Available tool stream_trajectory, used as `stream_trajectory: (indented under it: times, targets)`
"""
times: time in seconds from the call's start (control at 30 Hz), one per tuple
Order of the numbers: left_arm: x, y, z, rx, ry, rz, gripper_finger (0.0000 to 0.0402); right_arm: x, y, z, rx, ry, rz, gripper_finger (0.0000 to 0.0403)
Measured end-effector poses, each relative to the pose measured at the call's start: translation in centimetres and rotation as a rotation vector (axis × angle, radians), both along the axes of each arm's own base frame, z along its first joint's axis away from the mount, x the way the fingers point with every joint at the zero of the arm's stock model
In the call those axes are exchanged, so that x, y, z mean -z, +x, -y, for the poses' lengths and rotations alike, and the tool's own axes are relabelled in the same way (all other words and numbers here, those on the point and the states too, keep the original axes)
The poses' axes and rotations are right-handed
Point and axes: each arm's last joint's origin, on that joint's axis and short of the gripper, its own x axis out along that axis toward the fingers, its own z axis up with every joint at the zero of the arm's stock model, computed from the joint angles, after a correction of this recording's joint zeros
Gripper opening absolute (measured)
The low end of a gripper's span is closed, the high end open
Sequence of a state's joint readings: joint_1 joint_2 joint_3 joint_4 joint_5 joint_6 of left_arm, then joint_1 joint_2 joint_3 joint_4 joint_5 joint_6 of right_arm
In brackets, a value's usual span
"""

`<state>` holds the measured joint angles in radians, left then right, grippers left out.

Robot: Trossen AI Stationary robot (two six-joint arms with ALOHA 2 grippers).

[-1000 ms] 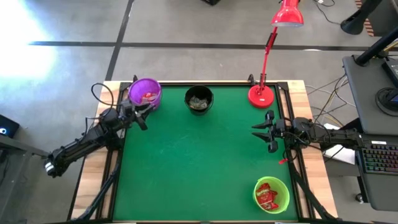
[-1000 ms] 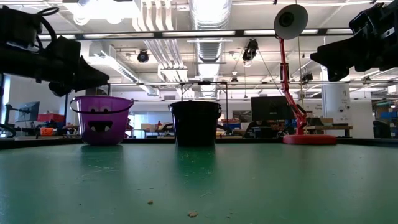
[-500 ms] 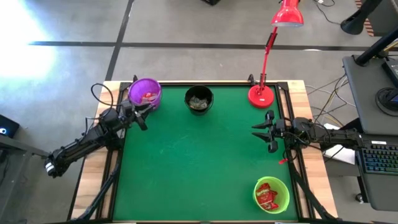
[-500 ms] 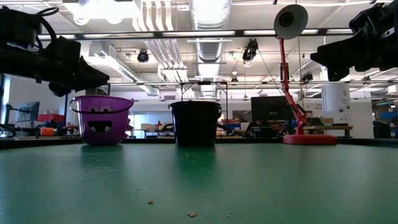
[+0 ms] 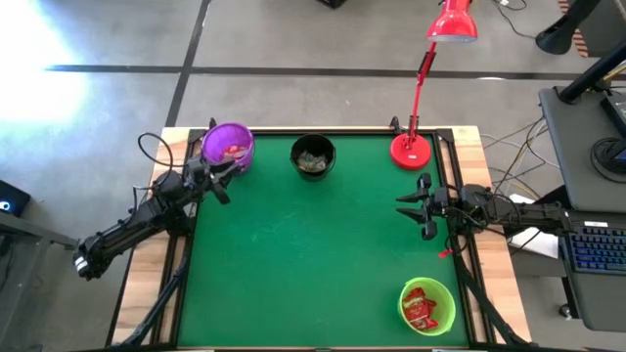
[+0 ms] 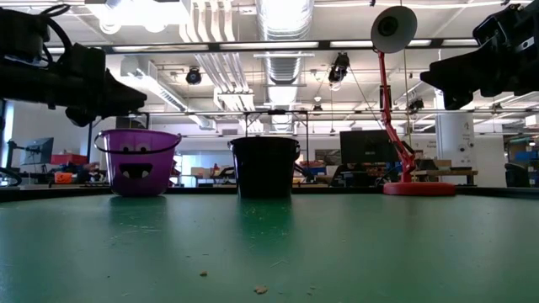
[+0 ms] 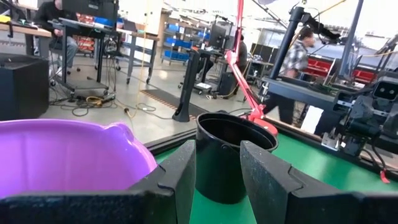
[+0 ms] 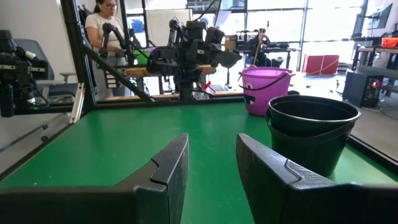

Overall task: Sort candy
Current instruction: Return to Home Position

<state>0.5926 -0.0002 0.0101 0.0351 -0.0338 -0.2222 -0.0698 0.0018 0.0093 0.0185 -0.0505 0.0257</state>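
Barely anything moved: the left claw (image 5: 223,182), at 10 o'clock, has eased back slightly; the right claw (image 5: 403,206) waits at 3. Both are apart, empty. Candy (image 5: 421,309) lies in the bowls (image 5: 446,289); sorting looks finished.

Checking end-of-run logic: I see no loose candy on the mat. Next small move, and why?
Probably just tuck the left arm back to rest. The candy all sits in the purple bucket, black bucket and green bowl; the mat shows none to pick. Both claws are open and empty: left claw beside the purple bucket, right claw at the mat's right edge.
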Motion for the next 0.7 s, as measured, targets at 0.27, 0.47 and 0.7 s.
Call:
stream_trajectory:
  times: [0.27, 0.47, 0.7]
  targets:
    - [0.01, 0.00, 0.00, 0.000, 0.000, 0.000, 0.0110, -0.03, -0.01, 0.00, 0.000, 0.000, 0.003, 0.0125]
    - [0.01, 0.00, 0.00, 0.000, 0.000, 0.000, 0.0110, -0.02, 0.01, 0.00, 0.000, 0.000, 0.002, 0.0125]
    - [0.01, 0.00, 0.00, 0.000, 0.000, 0.001, 0.0110, 0.12, 0.13, 0.01, 0.000, 0.001, -0.016, 0.0125]
